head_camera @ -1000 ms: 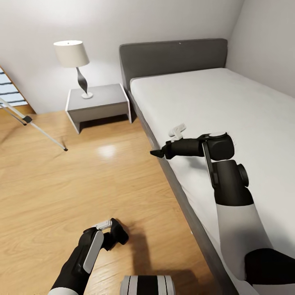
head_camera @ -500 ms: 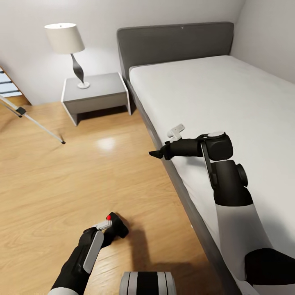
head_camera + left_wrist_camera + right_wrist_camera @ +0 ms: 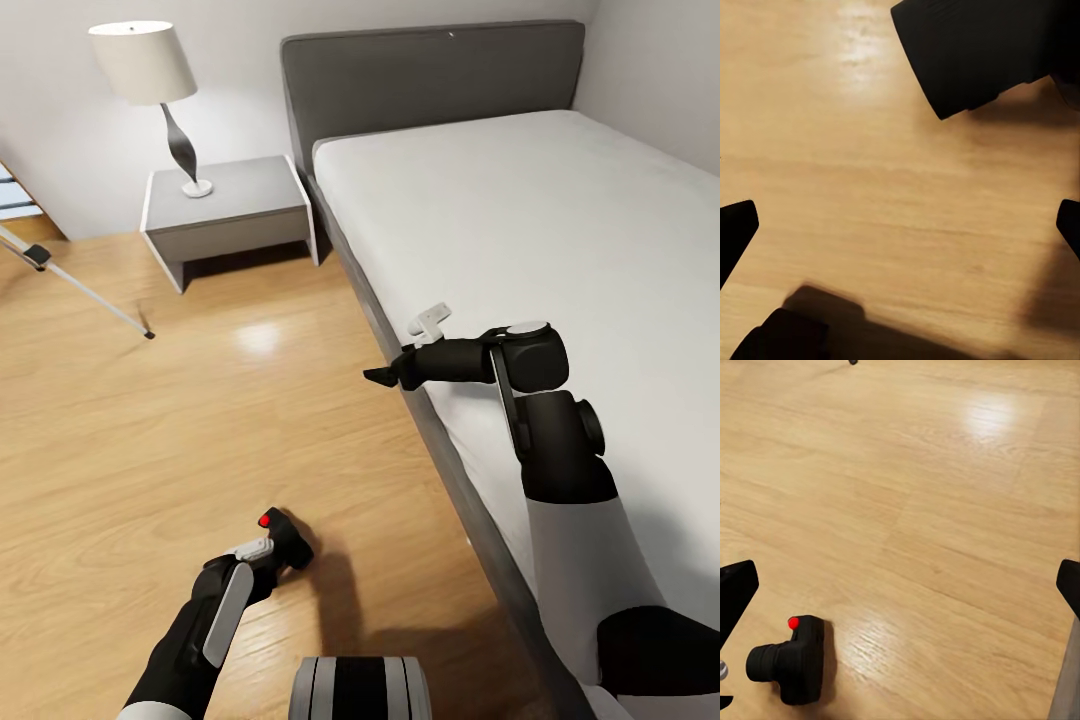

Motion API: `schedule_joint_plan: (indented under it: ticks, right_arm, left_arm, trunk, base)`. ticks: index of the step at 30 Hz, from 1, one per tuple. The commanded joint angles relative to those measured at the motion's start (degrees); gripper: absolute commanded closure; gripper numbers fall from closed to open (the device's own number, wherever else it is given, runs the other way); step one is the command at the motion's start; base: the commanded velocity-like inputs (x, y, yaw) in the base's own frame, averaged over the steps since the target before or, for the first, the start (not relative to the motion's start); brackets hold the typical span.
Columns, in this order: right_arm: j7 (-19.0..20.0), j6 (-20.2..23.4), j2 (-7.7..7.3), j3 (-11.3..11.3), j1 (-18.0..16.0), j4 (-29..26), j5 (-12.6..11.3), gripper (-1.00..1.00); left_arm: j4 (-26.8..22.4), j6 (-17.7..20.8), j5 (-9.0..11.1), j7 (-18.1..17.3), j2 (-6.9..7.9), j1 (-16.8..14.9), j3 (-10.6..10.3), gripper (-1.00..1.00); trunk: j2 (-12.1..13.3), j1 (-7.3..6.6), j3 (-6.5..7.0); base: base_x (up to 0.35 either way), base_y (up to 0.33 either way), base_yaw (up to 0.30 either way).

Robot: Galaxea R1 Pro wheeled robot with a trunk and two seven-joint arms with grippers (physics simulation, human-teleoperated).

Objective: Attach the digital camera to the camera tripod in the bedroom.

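digital camera [image 3: 283, 536] on floor [image 3: 200, 420], just ahead of left gripper [image 3: 262, 560] | bed [image 3: 560, 250] at right | nightstand [image 3: 228, 212] left of bed, lamp [image 3: 150, 90] on it | camera tripod [image 3: 75, 285] leg far left

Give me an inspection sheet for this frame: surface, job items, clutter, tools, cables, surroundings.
Surface: light wood floor, glossy, one bright reflection.
Job's things: digital camera lies on the floor by the left arm, red button showing; camera tripod, one silver leg and black foot at the head view's left edge, apart from the camera.
Clutter: nothing seen.
Grippers: left tool open, holding nothing; right tool open, holding nothing, beside the bed edge.
Cables: nothing seen.
Surroundings: grey bed with white mattress, grey nightstand, lamp, grey walls.
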Motion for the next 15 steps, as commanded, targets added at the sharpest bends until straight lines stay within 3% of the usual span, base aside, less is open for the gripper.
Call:
schedule_joint_plan:
  ticks: [1,15]
  right_arm:
    - [0.56,0.26,0.02,0.0,-0.04,-0.06,0.6,-1.0]
    - [0.49,0.26,0.01,0.15,-0.04,-0.08,0.66,-1.0]
  left_arm:
    - [-0.07,0.1,0.61,0.49,-0.04,-0.02,0.08,-1.0]
    - [-0.07,0.1,0.61,0.49,-0.03,-0.02,0.07,-1.0]
  trunk:
    - [-0.02,-0.01,-0.04]
    - [-0.02,-0.01,-0.04]
  base:
    - [0.0,0.0,0.0]
    - [0.0,0.0,0.0]
